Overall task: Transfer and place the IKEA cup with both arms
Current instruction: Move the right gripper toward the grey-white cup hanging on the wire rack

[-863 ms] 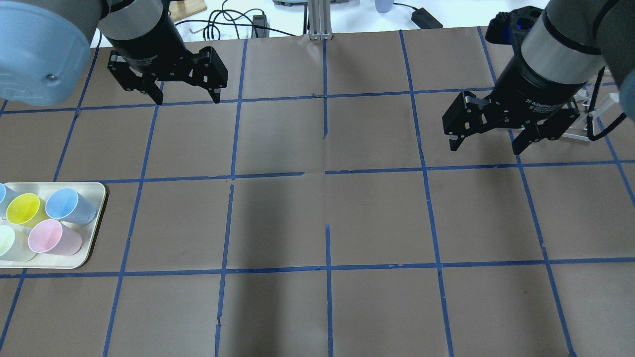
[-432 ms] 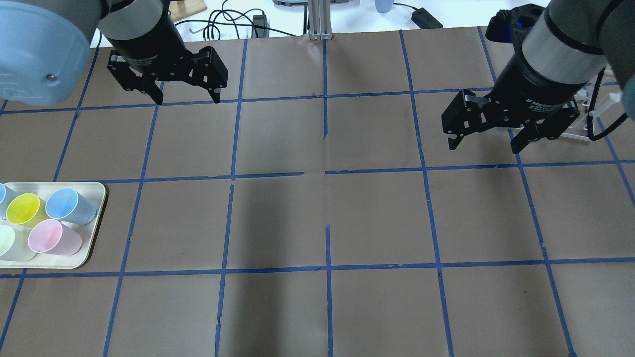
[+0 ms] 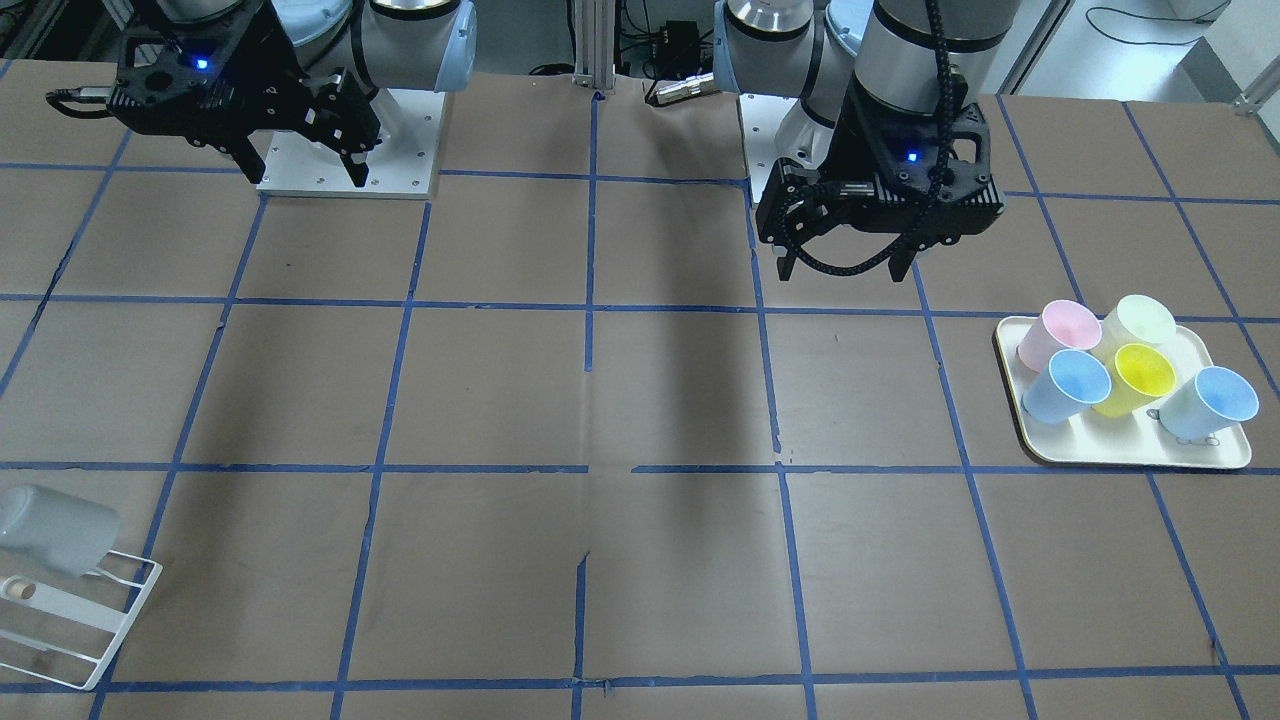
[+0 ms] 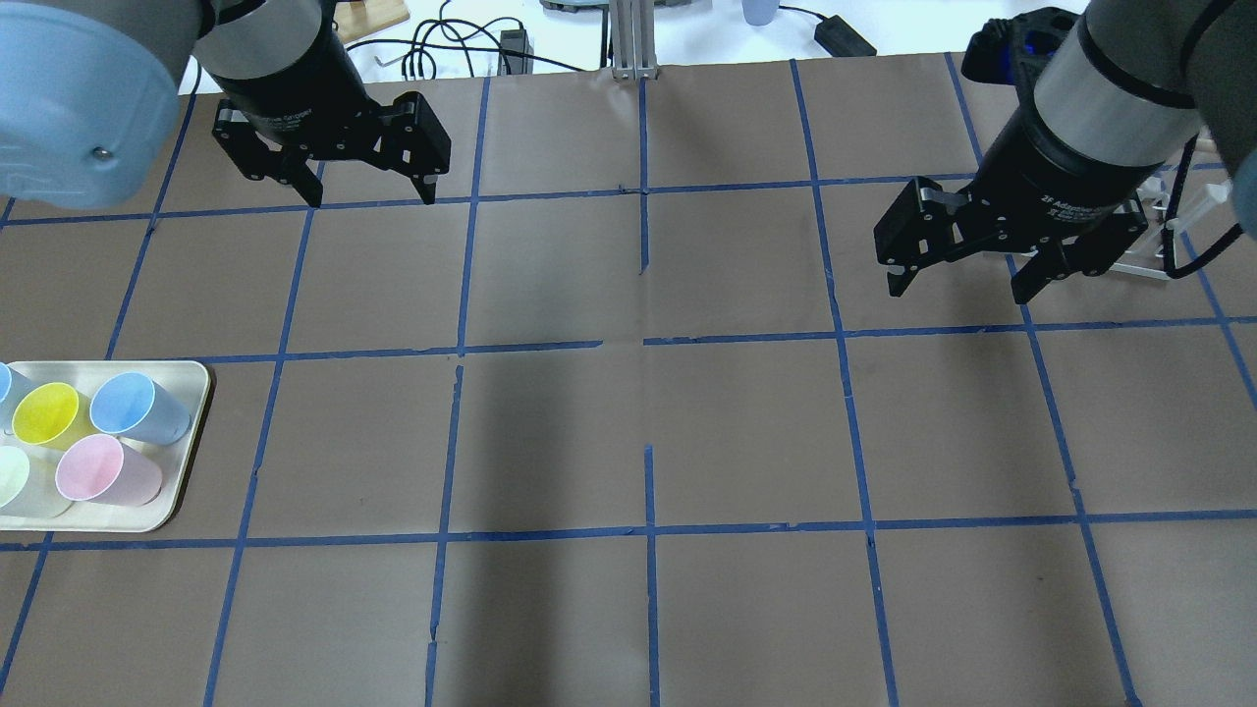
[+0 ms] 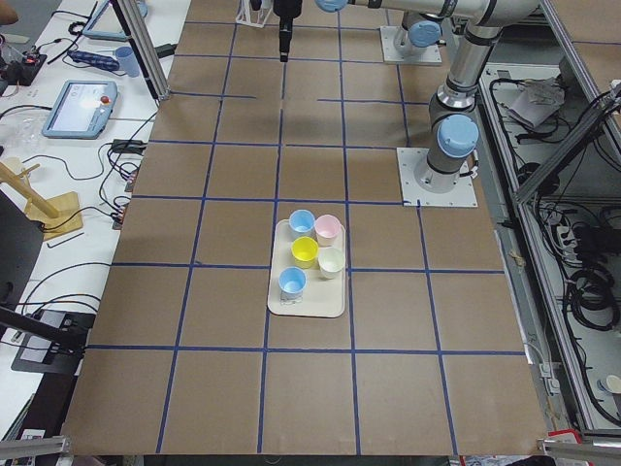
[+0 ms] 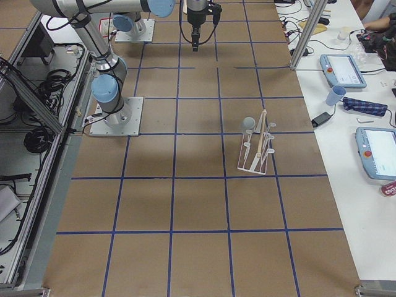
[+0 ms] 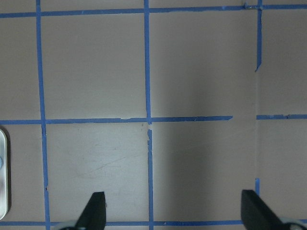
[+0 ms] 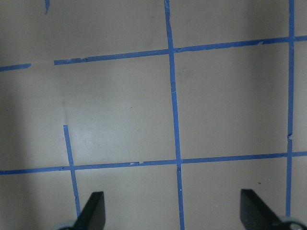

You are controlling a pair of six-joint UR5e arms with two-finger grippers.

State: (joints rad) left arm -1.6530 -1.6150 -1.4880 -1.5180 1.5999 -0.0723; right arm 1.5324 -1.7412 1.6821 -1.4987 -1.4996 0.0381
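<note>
The pale-grey IKEA cup lies tipped on a white wire rack at the table's far right corner; it also shows in the exterior right view. In the overhead view my right arm hides it. My right gripper is open and empty, held above the table, nearer my base than the rack; it shows in the front view too. My left gripper is open and empty above the table's left half, also in the front view. Both wrist views show only taped table between open fingertips.
A cream tray at the table's left edge holds a pink cup, a yellow cup, light-blue cups and a pale mint-green cup. Brown paper with blue tape lines covers the table.
My right gripper has not moved. My left gripper, the cups and the rack have not moved.
</note>
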